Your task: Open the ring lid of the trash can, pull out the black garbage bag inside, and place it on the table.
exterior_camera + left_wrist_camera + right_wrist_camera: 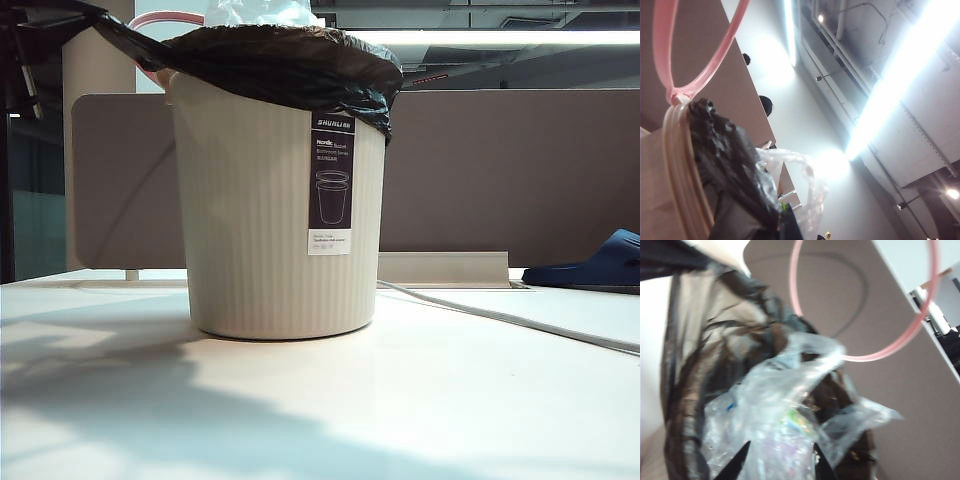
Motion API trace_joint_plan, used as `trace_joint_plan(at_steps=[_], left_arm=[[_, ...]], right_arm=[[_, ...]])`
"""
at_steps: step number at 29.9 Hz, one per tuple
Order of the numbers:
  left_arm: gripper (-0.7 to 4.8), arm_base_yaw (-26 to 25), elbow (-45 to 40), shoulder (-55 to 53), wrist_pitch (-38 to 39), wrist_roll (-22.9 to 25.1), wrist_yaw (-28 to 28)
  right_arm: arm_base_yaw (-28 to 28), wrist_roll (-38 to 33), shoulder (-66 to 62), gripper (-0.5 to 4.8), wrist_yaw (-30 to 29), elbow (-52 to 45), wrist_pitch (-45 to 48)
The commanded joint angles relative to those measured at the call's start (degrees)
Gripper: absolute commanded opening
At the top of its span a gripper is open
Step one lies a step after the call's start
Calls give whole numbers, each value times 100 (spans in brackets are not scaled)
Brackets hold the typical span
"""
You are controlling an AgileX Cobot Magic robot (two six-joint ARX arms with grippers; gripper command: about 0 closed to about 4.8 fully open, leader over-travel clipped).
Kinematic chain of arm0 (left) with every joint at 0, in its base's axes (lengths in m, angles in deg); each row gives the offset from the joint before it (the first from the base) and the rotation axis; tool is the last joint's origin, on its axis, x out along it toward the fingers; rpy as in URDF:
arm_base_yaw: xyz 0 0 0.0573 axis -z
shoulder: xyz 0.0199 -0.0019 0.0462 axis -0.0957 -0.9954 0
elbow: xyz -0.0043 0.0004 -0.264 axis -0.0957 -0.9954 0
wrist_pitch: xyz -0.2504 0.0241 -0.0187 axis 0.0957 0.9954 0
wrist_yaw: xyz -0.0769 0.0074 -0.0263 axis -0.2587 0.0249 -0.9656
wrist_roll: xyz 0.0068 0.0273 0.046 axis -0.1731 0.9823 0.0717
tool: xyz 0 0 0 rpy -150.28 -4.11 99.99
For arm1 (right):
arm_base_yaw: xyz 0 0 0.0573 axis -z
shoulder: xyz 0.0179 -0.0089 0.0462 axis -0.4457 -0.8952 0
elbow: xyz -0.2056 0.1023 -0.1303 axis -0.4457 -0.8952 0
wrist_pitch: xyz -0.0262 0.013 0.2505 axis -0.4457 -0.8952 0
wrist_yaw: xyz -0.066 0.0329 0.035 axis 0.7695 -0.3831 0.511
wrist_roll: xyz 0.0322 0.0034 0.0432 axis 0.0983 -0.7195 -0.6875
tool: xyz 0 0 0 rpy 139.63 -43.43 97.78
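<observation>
One trash can (270,220) on one table (320,400). One black garbage bag (290,60) draped over its rim, one ring lid (875,340) flipped up behind. One clear plastic bag (785,405) inside. One dark blue slipper (595,265) over at the far right. One white cable (520,320) across the tabletop.

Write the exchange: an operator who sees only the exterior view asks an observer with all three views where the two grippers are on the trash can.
Operator: What draws the black garbage bag taut toward the upper left, off the trash can?
Observer: The left gripper. It is shut on the bag's bunched edge, beside the can's rim.
Operator: I see no right gripper. Where is it?
Observer: The right gripper hangs over the can's mouth. Its jaws stand apart above the clear plastic wrapping that lies in the bag.
</observation>
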Motion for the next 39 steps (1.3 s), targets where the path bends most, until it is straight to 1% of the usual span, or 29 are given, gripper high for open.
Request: trace_joint_plan(at_steps=[1,4,7,11,13,15,17,18,19,21,22,23,26,29,30,31,36,39], left_arm=[[-5,9,219,48,-179,-299,-46],[-5,31,452,76,-216,-531,-42],[-5,286,695,133,-101,-533,-7],[-5,846,997,136,118,-522,153],[-5,1084,1217,133,271,-459,278],[-5,1215,1484,136,474,-350,278],[-5,1252,1720,136,608,-313,282],[-5,1252,1797,136,656,-310,293],[-5,1252,1893,136,710,-310,304],[-5,1252,2037,136,778,-310,308],[-5,1252,2098,136,809,-310,304],[-5,1252,2159,136,828,-310,304],[-5,1252,2291,138,933,-286,332],[-5,1252,2413,142,1047,-238,339],[-5,1252,2433,142,1049,-238,339],[-5,1252,2459,142,1049,-243,339],[-5,1252,2485,144,1075,-240,260],[-5,1252,2485,144,1073,-240,256]], right_arm=[[-9,-76,413,162,-181,33,-310],[-9,-90,667,162,-400,31,-1005],[-7,-256,710,163,-470,17,-1666],[-7,-254,710,162,-426,4,-1843],[-7,-232,713,165,-151,4,-2048],[-7,-225,713,187,-61,7,-2310],[-7,-273,717,194,-77,7,-2457],[-7,-328,717,195,-129,7,-2465],[-7,-393,717,212,-162,7,-2398],[-7,-382,717,222,-168,7,-2118],[-7,-380,717,239,-173,7,-1985],[-7,-380,715,279,-214,7,-1821],[-4,-385,684,286,-273,4,-1781],[22,-389,595,351,-297,4,-1663],[61,-389,557,372,-389,4,-1602],[109,-409,490,383,-557,4,-1491],[341,-409,238,382,-634,4,-1191],[520,-413,160,353,-634,4,-1113]])
